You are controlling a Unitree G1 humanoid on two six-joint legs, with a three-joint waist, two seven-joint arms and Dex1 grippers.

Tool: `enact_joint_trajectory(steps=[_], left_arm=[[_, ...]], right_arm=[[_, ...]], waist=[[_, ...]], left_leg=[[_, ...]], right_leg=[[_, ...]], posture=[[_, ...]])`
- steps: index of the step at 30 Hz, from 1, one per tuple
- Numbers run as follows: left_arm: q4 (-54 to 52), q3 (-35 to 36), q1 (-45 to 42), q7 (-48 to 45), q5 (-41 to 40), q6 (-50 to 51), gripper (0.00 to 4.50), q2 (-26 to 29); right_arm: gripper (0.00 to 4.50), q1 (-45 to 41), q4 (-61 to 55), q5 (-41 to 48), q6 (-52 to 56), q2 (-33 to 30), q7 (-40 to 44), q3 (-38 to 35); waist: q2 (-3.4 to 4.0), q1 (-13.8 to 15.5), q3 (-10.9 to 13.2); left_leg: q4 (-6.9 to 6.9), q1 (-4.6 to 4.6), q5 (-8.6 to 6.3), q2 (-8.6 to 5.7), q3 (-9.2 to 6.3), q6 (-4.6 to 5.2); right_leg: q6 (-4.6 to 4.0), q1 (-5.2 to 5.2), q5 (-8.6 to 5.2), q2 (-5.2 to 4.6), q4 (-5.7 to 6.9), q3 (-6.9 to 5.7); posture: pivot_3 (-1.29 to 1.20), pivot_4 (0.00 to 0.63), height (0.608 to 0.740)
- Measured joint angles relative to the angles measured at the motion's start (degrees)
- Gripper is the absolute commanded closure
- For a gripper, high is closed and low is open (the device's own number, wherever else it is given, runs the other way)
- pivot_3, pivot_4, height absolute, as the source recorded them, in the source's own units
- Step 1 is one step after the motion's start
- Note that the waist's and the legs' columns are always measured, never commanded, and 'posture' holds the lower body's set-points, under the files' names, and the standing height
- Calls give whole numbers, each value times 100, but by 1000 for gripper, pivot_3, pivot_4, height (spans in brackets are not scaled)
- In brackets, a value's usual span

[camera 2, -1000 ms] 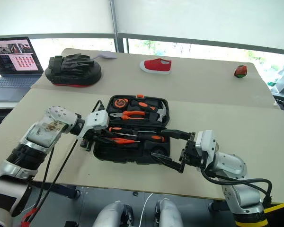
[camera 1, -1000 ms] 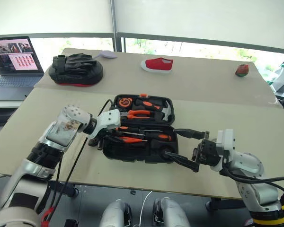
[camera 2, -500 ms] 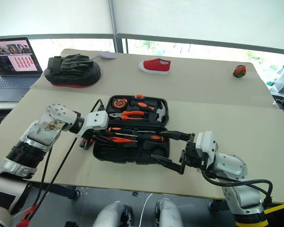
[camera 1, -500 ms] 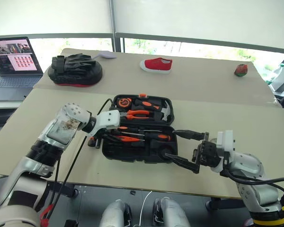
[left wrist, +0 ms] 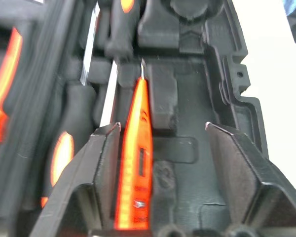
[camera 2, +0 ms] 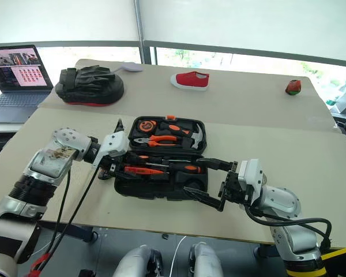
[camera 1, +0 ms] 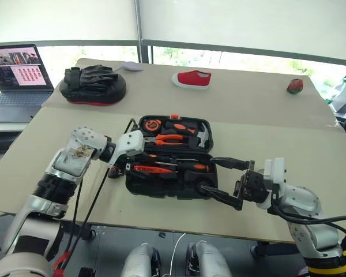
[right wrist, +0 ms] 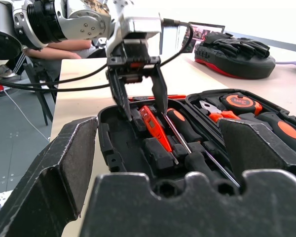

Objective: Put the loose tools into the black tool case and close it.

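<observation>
**Slim orange screwdriver released into the case**

A second ago the left hand [camera 2: 116, 165] was pinched on the slim all-orange screwdriver [camera 1: 148, 169]; now its fingers [left wrist: 104, 173] stand apart, one just beside the handle, and the tool lies in the near half of the black tool case [camera 1: 168, 186]. Its long axis runs along the case's length, tip toward the right hand [camera 1: 225, 183]. The case lies open on the bench [camera 1: 277, 144]. The right hand, unmoved, hangs wide open at the case's right end, gripping nothing.

matt plastic case [camera 1: 167, 182], screwdriver [left wrist: 134, 163] – glossy orange
</observation>
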Motion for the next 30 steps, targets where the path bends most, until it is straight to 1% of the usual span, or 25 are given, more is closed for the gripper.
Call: enact_joint_trajectory(steps=[3,5,6,8,9,10,12,17,23,30], left_arm=[[-1,272,122,-5,-216,-152,1523,-11],[-1,326,220,-6,-285,-298,2045,-17],[22,388,306,37,-301,-426,2189,-67],[188,460,399,162,-329,-538,2930,-216],[270,485,460,225,-334,-562,3404,-283],[367,491,495,268,-333,-618,3661,-335],[625,501,562,424,-310,-811,4460,-487],[1119,499,583,650,-121,-1232,4460,-625],[1234,488,620,779,20,-1457,4460,-723],[1198,471,679,886,142,-1615,4460,-751]], right_arm=[[0,-1,17,0,7,11,13,77],[0,-2,41,0,8,12,17,119],[0,-3,61,0,8,12,17,132],[0,-48,111,0,10,12,16,162],[0,-69,116,0,10,12,16,170],[0,-79,123,0,10,12,16,172],[0,-133,150,0,10,12,15,184],[0,-201,158,0,16,11,5,184],[0,-167,158,0,18,1,2,182],[0,-163,159,0,19,-1,4,180]], waist=[[0,-4,0],[0,-6,0],[0,-2,0],[0,9,0],[0,13,0],[0,14,0],[0,19,0],[0,15,0],[1,19,-1],[21,20,-13]], left_leg=[[0,1,0,1,0,0],[0,3,0,1,0,0],[0,3,0,1,0,0],[6,2,0,1,0,1],[6,2,0,0,0,1],[6,1,0,0,0,1],[6,0,0,0,0,2],[6,0,0,1,0,2],[6,4,-1,0,0,2],[6,14,-3,1,-1,6]], right_leg=[[0,0,0,1,0,2],[0,0,0,2,1,1],[0,1,0,2,1,1],[0,3,1,2,2,-1],[0,3,1,1,2,-1],[0,3,1,1,1,-2],[0,3,1,2,2,-3],[-1,2,1,1,1,-5],[-2,6,2,-1,1,-6],[-1,16,2,-5,1,-4]], posture=[[0,150,740],[0,150,740],[0,150,740],[0,150,740],[0,150,740],[0,150,740],[0,150,740],[0,150,740],[0,150,740],[0,150,740]])
